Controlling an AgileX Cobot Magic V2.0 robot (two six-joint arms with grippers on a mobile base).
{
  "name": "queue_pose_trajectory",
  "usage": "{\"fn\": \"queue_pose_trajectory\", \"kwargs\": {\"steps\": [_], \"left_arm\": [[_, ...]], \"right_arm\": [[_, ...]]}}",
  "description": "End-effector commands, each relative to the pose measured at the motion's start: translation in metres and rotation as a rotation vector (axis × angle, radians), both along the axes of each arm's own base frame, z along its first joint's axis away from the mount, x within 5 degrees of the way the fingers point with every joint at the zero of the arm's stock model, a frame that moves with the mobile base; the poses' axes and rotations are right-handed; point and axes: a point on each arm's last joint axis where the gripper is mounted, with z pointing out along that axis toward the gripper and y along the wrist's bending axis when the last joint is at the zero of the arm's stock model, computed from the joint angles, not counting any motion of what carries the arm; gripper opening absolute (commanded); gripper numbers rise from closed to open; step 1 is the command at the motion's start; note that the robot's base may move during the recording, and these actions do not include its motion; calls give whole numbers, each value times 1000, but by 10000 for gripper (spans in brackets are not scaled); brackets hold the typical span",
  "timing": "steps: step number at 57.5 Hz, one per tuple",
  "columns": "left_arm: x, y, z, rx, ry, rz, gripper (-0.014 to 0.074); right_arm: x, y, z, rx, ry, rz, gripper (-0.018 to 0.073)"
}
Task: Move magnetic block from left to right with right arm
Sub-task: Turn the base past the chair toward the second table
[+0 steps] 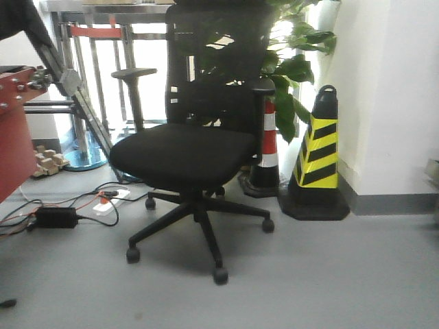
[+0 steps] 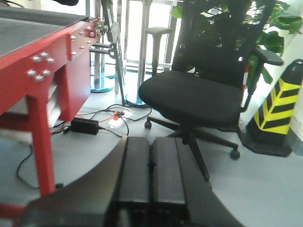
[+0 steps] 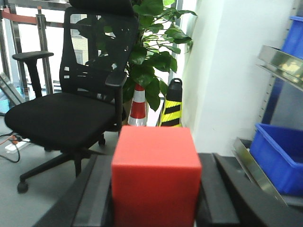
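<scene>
The red block is clamped in the right end effector, with a black finger pressed on its left side and the other on its right side. The block is held upright and clear of any table, and its top face and front face are seen. Ahead and left of the right end effector, a black office chair is seen on the grey floor. Straight ahead, behind the block, a potted plant, an orange-white cone and a yellow-black cone are seen by the white wall. To the right, a blue bin is seen on a metal shelf.

The left end effector is seen with its two black pads pressed together and nothing between them. To its left a red table is seen. Ahead of it, a power adapter and cables lie on the floor.
</scene>
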Motion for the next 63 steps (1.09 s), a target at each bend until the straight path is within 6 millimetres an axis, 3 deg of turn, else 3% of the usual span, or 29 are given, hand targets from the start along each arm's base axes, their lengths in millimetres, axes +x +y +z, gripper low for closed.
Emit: {"fn": "queue_pose_trajectory", "kwargs": {"steps": [1,63], "left_arm": [[-1,1,6,-6,-91,9,-126],[0,1,6,-6,-89,9,-126]], "right_arm": [[0,0,16,-22,-102,2,221],[0,0,16,-22,-98,2,221]]}}
